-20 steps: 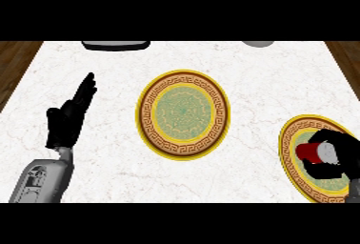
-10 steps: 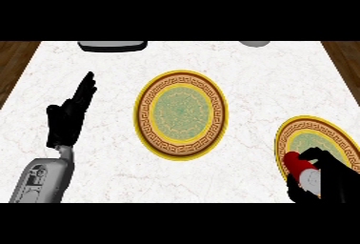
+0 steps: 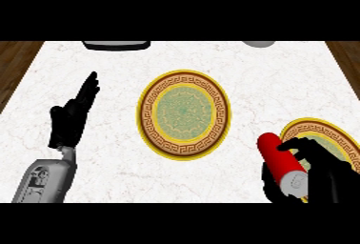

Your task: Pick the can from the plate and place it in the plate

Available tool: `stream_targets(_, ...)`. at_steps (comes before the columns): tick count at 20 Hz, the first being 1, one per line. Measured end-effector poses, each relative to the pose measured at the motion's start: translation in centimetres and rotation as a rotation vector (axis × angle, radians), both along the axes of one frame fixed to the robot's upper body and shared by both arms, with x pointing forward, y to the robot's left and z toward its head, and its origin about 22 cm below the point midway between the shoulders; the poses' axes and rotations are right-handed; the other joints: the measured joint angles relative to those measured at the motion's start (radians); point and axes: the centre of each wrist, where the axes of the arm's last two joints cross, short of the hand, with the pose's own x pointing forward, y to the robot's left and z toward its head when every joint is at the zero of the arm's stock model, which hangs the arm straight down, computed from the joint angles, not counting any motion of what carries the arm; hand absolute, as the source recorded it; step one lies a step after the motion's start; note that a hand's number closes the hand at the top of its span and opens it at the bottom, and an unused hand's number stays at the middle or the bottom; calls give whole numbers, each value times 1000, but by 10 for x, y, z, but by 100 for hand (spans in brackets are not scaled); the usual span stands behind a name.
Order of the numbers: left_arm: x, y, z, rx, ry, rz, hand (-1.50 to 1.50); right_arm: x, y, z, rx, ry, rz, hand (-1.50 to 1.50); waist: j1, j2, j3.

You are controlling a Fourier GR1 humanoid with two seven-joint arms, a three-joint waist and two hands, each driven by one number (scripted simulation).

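**pixelwok:** Moved quite a bit since the earlier frame: the red can [image 3: 280, 163] used to sit over the plate at the lower right [image 3: 330, 136], and now it's hanging just past that plate's left rim, over the white marble desk [image 3: 239, 76]. It's tilted, silver end toward the bottom of the frame.

**rusty_servo:** Right hand [image 3: 313, 176] got it?

**pixelwok:** Yep, fingers curled round the can's lower half, red top poking out toward the upper left. That hand hides part of the plate too.

**rusty_servo:** And the other one?

**pixelwok:** Left hand [image 3: 70, 119] is at the left of the frame, same spot as before, fingers straight and pointing up, holding nothing. Second plate [image 3: 184, 114] is in the middle of the frame, nothing on it, well apart from the can.
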Motion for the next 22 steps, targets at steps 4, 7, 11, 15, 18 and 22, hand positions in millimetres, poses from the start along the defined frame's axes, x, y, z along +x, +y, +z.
stream_targets(4, 7, 2, 0, -3, -3, -9, 0, 22, 38, 12, 59, 8, 64, 150, 6, 3, 0)
stream_targets(7, -1, 1, -1, 1, -7, -11, 0, 46, 59, 14, 102, 27, 90, 150, 13, 4, 1)
stream_targets(11, 2, -5, 1, -2, -9, -16, 0, 80, 89, 6, 137, 58, 122, 150, 17, 6, 1)
stream_targets(15, 3, -3, -1, -1, -9, -16, 0, 112, 112, -6, 162, 88, 154, 150, 19, 6, 1)
stream_targets(18, 6, -5, 3, -2, -9, -18, 0, 131, 129, -18, 109, 139, 142, 150, 22, 7, 1)
stream_targets(22, 6, -8, 3, -4, -16, -29, 0, 161, 143, -31, 22, 219, 107, 150, 32, 9, 1)
